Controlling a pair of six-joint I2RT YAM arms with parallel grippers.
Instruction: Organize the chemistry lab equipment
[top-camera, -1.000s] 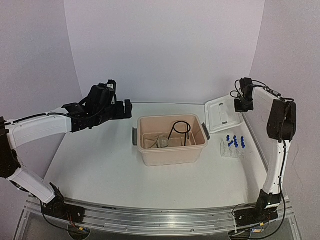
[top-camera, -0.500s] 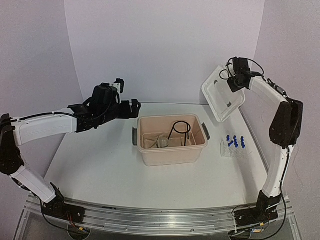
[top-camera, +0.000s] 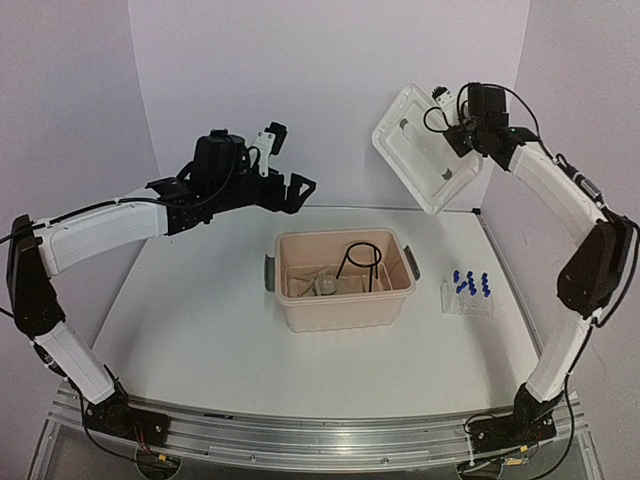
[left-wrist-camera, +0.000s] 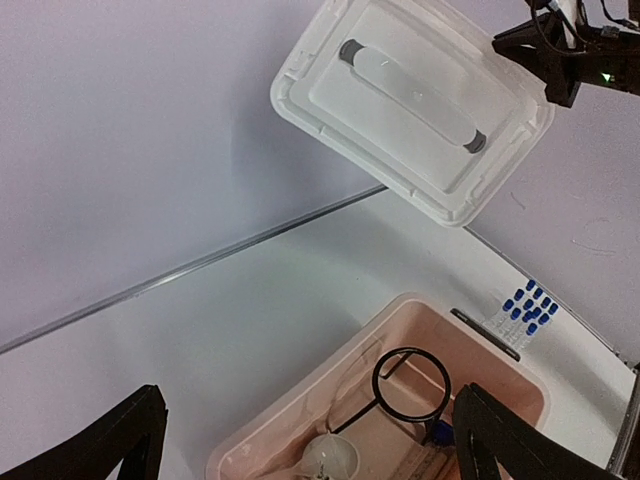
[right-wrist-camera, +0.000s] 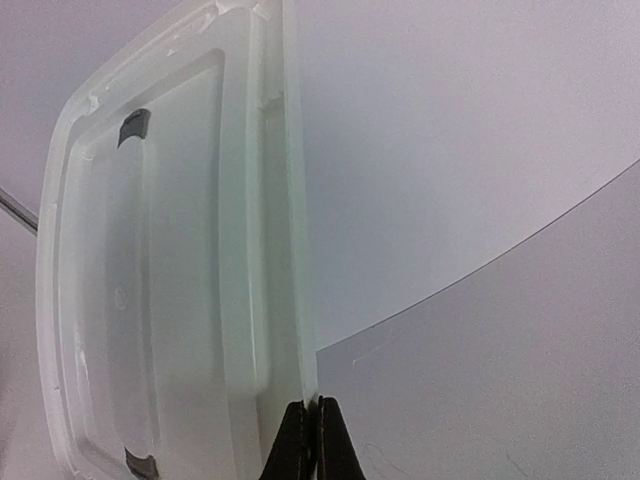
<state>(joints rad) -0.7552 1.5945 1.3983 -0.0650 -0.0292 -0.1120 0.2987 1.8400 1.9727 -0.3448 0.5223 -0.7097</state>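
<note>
Left gripper (top-camera: 288, 162) hangs in the air up and to the left of the beige rectangular plastic tub (top-camera: 340, 312), its fingers spread wide with nothing between them, tips aimed toward the tub.

That tub sits open on the white table (top-camera: 200, 330), its long axis running left to right. Inside, a clear funnel (top-camera: 326, 284) lies near the middle of the floor. Right of it, the black wire ring stand (top-camera: 362, 262) stands upright on its legs with the ring uppermost. A small blue tip (left-wrist-camera: 437, 432) shows beside the stand's foot; what it belongs to cannot be told.

Right of the tub and apart from it, the clear tube rack (top-camera: 467, 303) rests on the table, with the small clear blue-capped tubes (top-camera: 468, 284) standing in it, caps up.

Above and behind the tub's right rear corner, the right gripper (right-wrist-camera: 310, 412) is pinched tight on the rim of the white rectangular plastic lid (top-camera: 422, 150). The lid is held clear of the table and steeply tilted, its long axis slanting down to the right.
</note>
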